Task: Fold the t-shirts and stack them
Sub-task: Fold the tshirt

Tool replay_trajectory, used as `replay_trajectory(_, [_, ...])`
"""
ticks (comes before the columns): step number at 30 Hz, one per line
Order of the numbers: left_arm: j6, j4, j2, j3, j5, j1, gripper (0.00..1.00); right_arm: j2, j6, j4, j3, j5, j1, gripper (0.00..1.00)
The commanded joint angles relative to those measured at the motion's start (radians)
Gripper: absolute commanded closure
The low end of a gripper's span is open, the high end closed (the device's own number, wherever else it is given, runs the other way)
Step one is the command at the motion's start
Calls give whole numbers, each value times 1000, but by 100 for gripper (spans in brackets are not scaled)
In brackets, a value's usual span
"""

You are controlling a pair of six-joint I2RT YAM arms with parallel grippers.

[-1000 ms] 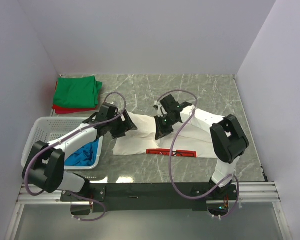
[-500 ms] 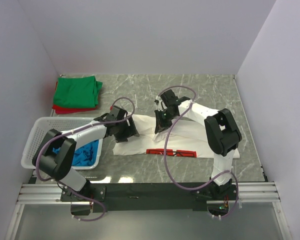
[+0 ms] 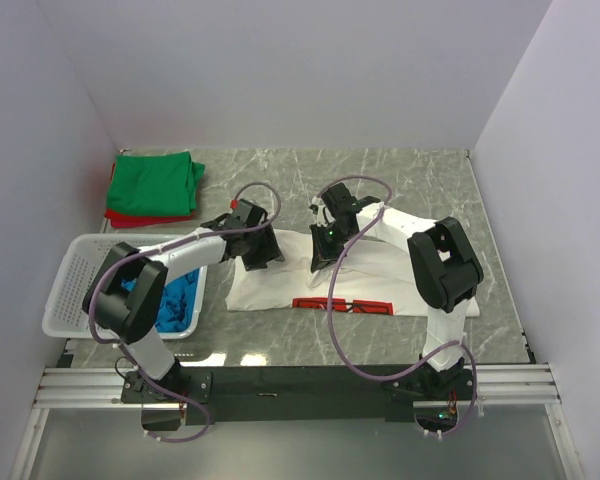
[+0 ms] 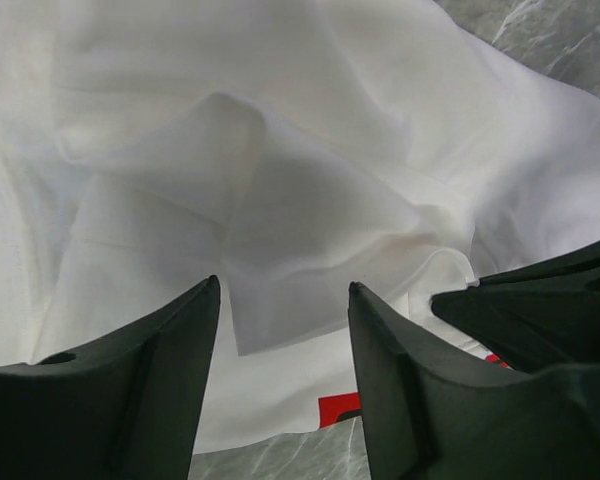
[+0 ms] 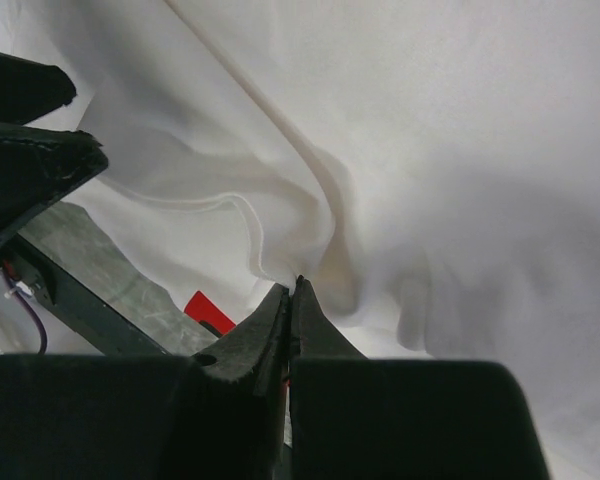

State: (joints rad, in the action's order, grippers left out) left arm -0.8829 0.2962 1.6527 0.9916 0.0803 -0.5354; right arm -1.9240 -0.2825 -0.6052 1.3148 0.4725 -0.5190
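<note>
One white t-shirt [image 3: 280,285], red print [image 3: 342,304] illegible, right claw [image 5: 292,287] pinching it

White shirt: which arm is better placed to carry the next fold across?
Right, probably. The right gripper is shut on a ridge of the white shirt, apparently pinching it, while the left gripper hangs open over the cloth, gripping nothing.
</note>
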Motion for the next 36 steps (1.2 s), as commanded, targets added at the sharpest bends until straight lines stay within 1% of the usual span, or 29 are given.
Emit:
replay_trajectory(1, [16,36,21,54,-13,-15,41,16,11,8,12,12,2,100])
replay_trajectory(3, [10,66,30,64,-8,-17,43,17,13,7,6,8,2,100])
replay_trajectory(6, [1,110,13,59,-27,-26,42,20,14,7,1,5,2,100])
replay_trajectory(11, [-22,100,-16,25,-17,-29,42,16,11,9,1,8,2,100])
replay_trajectory(17, [-28,87,28,54,9,-43,47,20,12,7,1,3,2,100])
replay_trajectory(20, [-33,87,47,73,15,-44,52,26,13,7,-5,0,1,100])
replay_trajectory(23, [-33,98,56,85,9,-48,61,31,12,7,-9,0,2,100])
replay_trajectory(24, [-34,100,56,87,4,-48,69,34,14,7,-11,2,1,100])
replay_trajectory(26, [-34,110,52,88,-4,-48,79,37,23,2,-11,0,1,100])
replay_trajectory(27, [-33,115,48,90,-7,-48,87,42,26,-2,-11,-2,-3,100])
replay_trajectory(30, [-31,133,35,81,-7,-48,99,56,45,-16,-17,-9,-15,100])
replay_trajectory(36, [-42,190,-68,27,-20,-48,99,105,81,-44,-63,-31,-55,100])
